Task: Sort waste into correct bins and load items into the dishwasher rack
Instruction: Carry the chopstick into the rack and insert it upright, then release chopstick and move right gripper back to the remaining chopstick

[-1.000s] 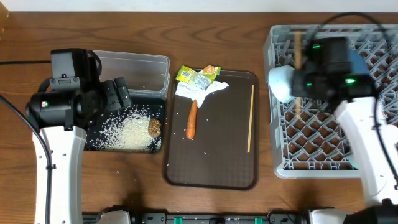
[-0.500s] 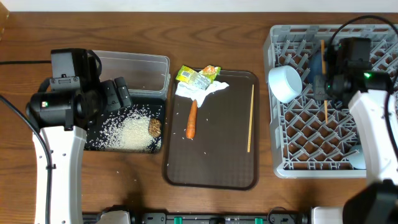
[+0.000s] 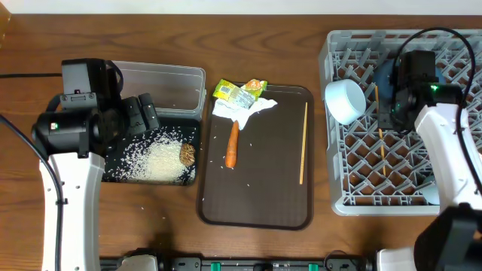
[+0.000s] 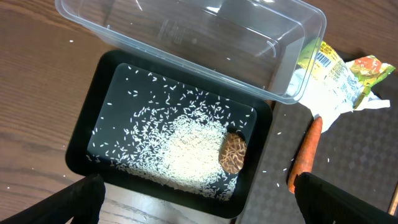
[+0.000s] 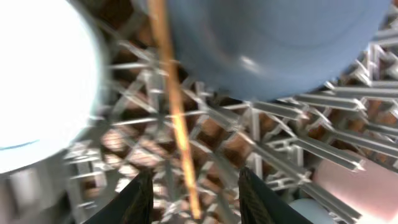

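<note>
- Left arm: stands at the left of the table, forearm rising from the near edge, wrist bent forward. Left gripper (image 4: 199, 182) hangs above the black bin (image 3: 113, 172), jaws spread wide, nothing between them.
- The black bin holds a heap of rice (image 3: 160, 159) with the brown lump (image 3: 187, 153) at its right edge. A few grains lie loose on the wood in front of it. Clear tub (image 3: 169, 79) sits just behind, touching the bin.
- Right arm: reaches from the near right corner up over the dishwasher rack (image 3: 331, 154), wrist pointing down into it.
- Right gripper (image 5: 196, 198): fingers apart. One chopstick (image 3: 379, 128) runs down between them, with a gap on each side. It lies lengthwise on the lattice, just right of the white bowl (image 3: 345, 100).
- Dark-blue bowl lies upside down on the pegs beyond the fingers. Pink cup (image 5: 354, 180) shows at the lower right.
- Tray (image 3: 256, 203), between bin and rack, carries the second chopstick (image 3: 303, 143), the carrot (image 3: 232, 144), the napkin (image 3: 250, 110) and the wrappers (image 3: 239, 92).
</note>
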Action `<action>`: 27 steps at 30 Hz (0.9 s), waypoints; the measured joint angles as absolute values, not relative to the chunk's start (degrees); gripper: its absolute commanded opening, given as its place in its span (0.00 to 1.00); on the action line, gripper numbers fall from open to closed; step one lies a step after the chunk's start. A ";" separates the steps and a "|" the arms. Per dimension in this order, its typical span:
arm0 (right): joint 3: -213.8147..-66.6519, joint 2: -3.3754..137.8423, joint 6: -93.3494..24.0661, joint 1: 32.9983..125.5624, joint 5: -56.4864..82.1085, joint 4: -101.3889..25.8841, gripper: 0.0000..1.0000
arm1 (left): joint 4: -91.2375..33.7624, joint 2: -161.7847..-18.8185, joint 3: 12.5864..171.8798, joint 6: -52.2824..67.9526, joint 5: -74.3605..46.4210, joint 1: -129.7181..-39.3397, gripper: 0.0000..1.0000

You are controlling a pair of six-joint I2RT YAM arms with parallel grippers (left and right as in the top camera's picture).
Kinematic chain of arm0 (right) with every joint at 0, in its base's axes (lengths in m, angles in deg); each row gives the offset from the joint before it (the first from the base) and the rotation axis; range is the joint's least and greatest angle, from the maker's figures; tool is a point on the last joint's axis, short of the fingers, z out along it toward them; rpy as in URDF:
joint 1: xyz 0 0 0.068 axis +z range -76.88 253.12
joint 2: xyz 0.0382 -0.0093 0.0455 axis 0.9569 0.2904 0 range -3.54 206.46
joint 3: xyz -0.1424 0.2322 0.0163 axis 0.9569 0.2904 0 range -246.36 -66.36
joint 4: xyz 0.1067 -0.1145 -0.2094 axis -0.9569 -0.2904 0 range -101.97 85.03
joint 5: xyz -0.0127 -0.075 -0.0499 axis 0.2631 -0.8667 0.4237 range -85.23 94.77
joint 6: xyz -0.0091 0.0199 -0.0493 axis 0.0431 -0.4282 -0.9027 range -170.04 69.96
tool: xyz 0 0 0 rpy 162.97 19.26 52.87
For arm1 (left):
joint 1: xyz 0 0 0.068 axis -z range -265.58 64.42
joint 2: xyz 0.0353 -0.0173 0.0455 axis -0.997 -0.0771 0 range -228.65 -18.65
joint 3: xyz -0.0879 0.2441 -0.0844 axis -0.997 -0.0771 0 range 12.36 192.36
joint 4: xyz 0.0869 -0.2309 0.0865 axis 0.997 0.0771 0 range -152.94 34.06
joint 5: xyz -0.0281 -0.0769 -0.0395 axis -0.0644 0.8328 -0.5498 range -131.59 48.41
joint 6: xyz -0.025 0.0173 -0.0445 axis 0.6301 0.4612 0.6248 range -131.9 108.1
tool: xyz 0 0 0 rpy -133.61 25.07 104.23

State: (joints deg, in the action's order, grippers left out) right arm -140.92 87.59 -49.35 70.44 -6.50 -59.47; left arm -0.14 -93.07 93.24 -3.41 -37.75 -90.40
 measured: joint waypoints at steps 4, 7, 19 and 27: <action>-140.94 83.00 -48.85 74.92 -0.10 -59.16 0.33 | -0.14 -93.07 93.22 -3.41 -37.75 -90.40 0.98; -140.97 80.86 -48.24 80.08 5.00 -58.59 0.29 | -0.14 -93.07 93.24 -3.41 -37.73 -90.40 0.98; -139.65 89.21 -34.79 102.13 5.76 -54.22 0.21 | -0.14 -93.07 93.24 -3.41 -37.75 -90.40 0.98; -138.28 103.29 -26.25 102.70 2.42 -52.41 0.19 | -0.14 -93.07 93.24 -3.41 -37.75 -90.42 0.98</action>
State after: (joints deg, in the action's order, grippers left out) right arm -138.28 103.29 -26.25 102.70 2.42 -52.41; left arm -0.14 -93.07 93.24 -3.41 -37.75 -90.42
